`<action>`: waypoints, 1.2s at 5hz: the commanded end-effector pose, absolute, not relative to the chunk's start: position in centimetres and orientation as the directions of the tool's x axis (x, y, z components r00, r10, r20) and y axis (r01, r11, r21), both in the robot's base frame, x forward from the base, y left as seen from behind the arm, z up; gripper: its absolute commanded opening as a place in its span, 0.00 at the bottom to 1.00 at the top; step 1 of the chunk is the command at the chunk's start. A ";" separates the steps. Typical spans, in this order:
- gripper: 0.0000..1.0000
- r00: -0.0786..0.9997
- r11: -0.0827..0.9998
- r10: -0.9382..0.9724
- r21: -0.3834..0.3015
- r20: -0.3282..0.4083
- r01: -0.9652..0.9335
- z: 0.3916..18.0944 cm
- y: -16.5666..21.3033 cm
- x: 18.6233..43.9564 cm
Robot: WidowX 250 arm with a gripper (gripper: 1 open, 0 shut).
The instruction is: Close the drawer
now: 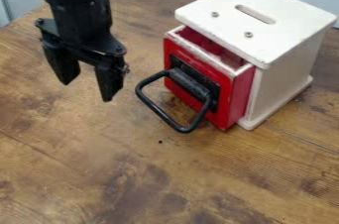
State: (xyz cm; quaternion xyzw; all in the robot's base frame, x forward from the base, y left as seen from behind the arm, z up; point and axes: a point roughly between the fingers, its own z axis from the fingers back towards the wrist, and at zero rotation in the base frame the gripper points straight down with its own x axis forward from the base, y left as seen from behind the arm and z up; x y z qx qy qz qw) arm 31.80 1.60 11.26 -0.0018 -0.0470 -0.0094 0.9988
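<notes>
The drawer [212,81] has a red front and sticks out a little from the cream-white wooden box [265,40]. On its front sits a black block mount [189,81] with a large black wire loop handle [162,104] hanging down toward the table. My gripper [83,77] hangs to the left of the handle, pointing down, its two black fingers [111,79] spread open with nothing between them. It stays apart from the handle by a small gap.
A wooden table [119,168] carries everything, with bare boards to the front and left. The box has a slot [256,15] in its top and stands near the table's right side. The table's far edge [14,20] lies behind the arm.
</notes>
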 end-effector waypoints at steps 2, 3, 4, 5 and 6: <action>1.00 0.981 0.993 0.114 0.003 0.155 -0.116 12.1 1.6 30.7; 1.00 0.982 0.994 0.106 -0.001 0.155 -0.108 12.5 1.0 30.6; 1.00 0.986 1.000 0.015 -0.007 0.168 -0.014 13.5 0.9 31.4; 1.00 0.984 0.999 -0.046 -0.001 0.171 0.047 14.1 1.0 32.2; 1.00 0.988 1.000 0.030 0.000 0.151 -0.030 13.6 0.1 31.8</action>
